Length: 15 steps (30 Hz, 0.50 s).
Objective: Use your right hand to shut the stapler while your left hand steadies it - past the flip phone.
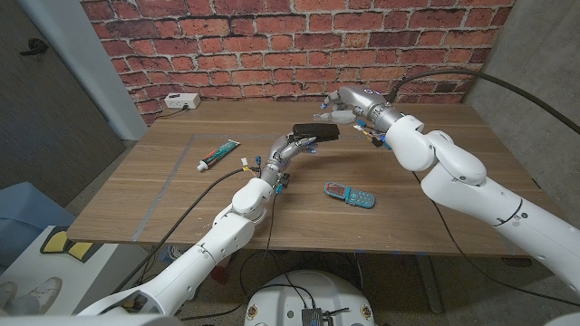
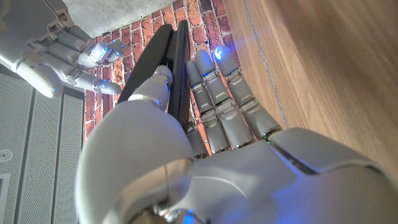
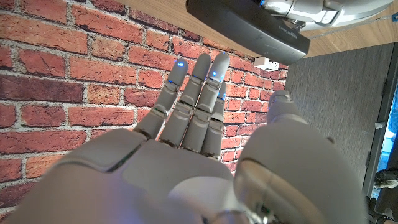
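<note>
The left arm reaches forward over the table's middle, its white-and-grey left hand [image 1: 288, 150] gripping the black stapler [image 1: 315, 132], thumb on one side and fingers [image 2: 214, 93] on the other. The right arm bends in from the right side, its right hand [image 1: 343, 108] just beyond the left hand, holding nothing, fingers [image 3: 194, 106] straight and close together.

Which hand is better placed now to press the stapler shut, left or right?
Right. The left hand already grips the stapler, so it is busy. The right hand is open, holds nothing, and hovers just beside the stapler.
</note>
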Available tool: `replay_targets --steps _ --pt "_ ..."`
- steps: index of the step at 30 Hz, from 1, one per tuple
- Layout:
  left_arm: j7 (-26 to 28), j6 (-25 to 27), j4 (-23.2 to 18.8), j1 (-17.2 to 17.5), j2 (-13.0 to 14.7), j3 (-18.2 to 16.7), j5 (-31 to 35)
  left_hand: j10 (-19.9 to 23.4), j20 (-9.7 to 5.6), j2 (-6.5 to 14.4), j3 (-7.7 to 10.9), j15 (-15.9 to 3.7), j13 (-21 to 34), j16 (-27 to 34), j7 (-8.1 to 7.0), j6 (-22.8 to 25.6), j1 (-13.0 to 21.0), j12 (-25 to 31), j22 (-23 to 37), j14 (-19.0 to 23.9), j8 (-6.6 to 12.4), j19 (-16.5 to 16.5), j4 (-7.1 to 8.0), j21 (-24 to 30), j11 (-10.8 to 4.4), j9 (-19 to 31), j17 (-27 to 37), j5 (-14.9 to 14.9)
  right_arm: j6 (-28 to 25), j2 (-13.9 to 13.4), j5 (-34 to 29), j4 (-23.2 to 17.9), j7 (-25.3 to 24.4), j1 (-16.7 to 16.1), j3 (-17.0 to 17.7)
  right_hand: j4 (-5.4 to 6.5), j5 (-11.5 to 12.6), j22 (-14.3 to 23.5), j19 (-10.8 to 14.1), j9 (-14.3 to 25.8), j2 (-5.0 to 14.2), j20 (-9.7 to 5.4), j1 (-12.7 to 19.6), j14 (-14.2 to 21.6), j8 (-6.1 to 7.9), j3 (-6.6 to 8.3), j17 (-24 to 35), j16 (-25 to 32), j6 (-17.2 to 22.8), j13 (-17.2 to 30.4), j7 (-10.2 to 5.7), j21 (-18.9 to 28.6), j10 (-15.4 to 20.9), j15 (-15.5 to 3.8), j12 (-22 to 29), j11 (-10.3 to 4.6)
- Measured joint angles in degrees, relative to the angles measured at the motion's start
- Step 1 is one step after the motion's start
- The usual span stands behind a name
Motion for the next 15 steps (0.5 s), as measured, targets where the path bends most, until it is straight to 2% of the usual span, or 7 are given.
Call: replay_targets --steps 8,15 --pt "-0.57 -0.02 0.11 0.17 0.01 0.03 -0.63 0.0 -0.11 0.0 0.0 0.02 -0.02 0.0 -0.02 0.02 0.0 -0.01 -0.27 0.0 -0.05 -0.11 0.0 0.51 0.0 -0.01 -0.13 -0.01 0.07 -0.26 0.23 -0.35 -0.07 -0.65 0.42 0.0 0.0 0.0 0.0 -0.12 0.0 0.0 0.0 -0.1 0.0 0.0 0.17 0.0 -0.31 0.0 0.03 -0.43 0.0 -0.1 -0.02 0.0" --pt "-1.27 -0.48 0.27 0.56 -0.18 -0.04 -1.56 0.06 0.11 0.0 0.0 0.05 -0.05 -0.09 -0.13 0.13 0.0 -0.07 -0.27 0.02 -0.24 -0.32 0.0 0.93 0.07 0.18 -0.13 -0.07 0.11 -0.37 0.46 -0.53 -0.43 -1.22 0.72 -0.14 0.0 -0.28 -0.4 -0.54 -0.06 0.39 -0.55 -2.17 0.0 -0.14 0.25 -0.89 -0.86 0.39 -0.23 -0.86 -1.72 0.54 -0.45 -0.08"
